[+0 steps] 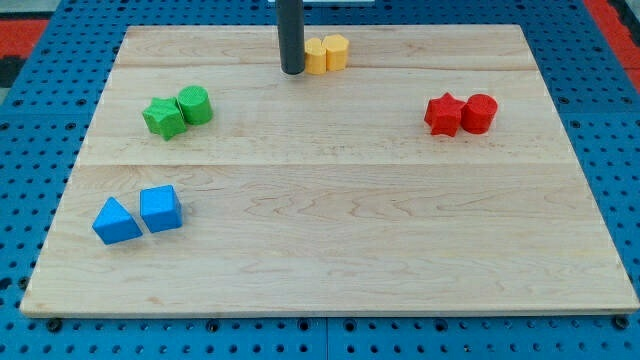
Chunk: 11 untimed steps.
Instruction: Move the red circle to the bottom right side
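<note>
The red circle (pixel 480 113) sits at the view's right on the wooden board (pixel 330 250), touching a red star (pixel 443 114) on its left. My tip (pixel 292 70) is near the view's top centre, far to the left of the red circle. It stands just left of a pair of yellow blocks (pixel 326 53) and partly hides the left one.
A green star (pixel 163 118) and a green round block (pixel 195 104) sit together at the upper left. A blue triangle (pixel 116 222) and a blue cube (pixel 161 209) sit at the lower left. A blue pegboard (pixel 620 150) surrounds the board.
</note>
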Each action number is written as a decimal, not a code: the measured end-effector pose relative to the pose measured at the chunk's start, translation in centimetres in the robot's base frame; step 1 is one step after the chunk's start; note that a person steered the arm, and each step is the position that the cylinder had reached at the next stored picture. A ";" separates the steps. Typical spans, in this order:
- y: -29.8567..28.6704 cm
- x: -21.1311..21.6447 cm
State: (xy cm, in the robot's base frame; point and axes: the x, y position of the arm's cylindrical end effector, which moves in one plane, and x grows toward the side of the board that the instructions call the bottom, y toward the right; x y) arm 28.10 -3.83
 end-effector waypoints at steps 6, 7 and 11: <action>22.5 16.0; 21.3 20.1; 20.0 23.0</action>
